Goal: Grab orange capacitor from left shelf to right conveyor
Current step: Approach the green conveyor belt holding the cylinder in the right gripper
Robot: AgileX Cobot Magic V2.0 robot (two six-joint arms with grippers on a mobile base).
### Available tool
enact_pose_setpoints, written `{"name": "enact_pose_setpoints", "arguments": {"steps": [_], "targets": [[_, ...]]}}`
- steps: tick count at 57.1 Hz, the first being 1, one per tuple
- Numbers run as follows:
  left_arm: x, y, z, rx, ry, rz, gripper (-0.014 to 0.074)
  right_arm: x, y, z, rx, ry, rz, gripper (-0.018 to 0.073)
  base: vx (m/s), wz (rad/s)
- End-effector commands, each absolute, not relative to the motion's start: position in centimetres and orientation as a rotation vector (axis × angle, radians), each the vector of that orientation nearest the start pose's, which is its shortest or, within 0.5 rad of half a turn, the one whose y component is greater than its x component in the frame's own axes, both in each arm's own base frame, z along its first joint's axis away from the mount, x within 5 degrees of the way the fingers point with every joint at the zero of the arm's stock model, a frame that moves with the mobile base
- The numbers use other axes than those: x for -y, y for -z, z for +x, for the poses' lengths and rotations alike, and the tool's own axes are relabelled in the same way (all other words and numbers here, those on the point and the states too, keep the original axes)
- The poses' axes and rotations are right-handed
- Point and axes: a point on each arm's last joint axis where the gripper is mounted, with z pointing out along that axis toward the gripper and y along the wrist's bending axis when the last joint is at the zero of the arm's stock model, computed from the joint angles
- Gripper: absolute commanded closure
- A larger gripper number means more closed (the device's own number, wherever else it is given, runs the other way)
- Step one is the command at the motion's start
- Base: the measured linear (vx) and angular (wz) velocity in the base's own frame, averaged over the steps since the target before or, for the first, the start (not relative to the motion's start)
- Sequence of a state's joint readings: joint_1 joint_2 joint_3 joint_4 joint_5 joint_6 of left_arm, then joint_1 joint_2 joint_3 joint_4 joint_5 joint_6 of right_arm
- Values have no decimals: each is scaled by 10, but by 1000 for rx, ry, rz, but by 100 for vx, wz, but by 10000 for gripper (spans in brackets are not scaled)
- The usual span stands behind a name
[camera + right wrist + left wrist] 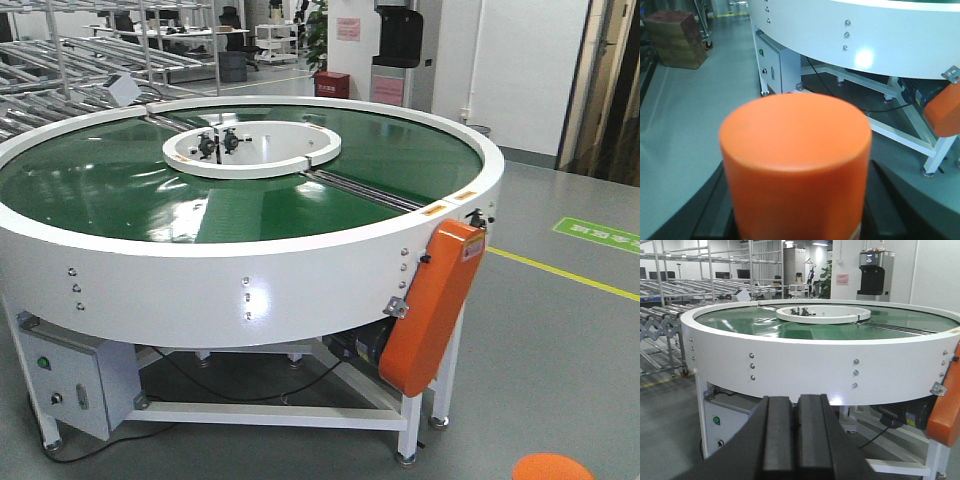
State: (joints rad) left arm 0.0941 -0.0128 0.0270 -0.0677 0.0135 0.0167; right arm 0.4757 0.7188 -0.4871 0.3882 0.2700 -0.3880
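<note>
The orange capacitor (795, 150) fills the right wrist view. It stands upright between the dark fingers (715, 220) of my right gripper (797, 212), which is shut on it. Its top also pokes into the front view as the orange capacitor (552, 467) at the bottom right. The right conveyor (250, 280) stands straight ahead, a round green belt inside a white rim; the capacitor is lower than that rim and short of it. My left gripper (795, 401) is shut with nothing in it, facing the conveyor's white wall (815, 360). The left shelf is out of view.
An orange motor cover (430, 305) hangs on the conveyor's right side, above the white frame legs (410, 425). A grey control box (70, 385) sits under its left side. Metal roller racks (60, 70) stand behind at the left. A brown crate (675, 37) rests on the floor.
</note>
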Motion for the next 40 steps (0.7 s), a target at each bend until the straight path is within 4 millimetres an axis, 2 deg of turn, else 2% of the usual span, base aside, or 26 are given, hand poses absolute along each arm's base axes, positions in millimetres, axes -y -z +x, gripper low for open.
{"name": "enact_pose_setpoints", "arguments": {"steps": [1,40], "targets": [[-6,-201,56,-1446,-27,-118,602,-75,-306,130,-1810,-394,-503,198,15,15],[-6,-201,56,-1446,-27,-118,602,-75,-306,130,-1810,-394,-503,198,22,6]]}}
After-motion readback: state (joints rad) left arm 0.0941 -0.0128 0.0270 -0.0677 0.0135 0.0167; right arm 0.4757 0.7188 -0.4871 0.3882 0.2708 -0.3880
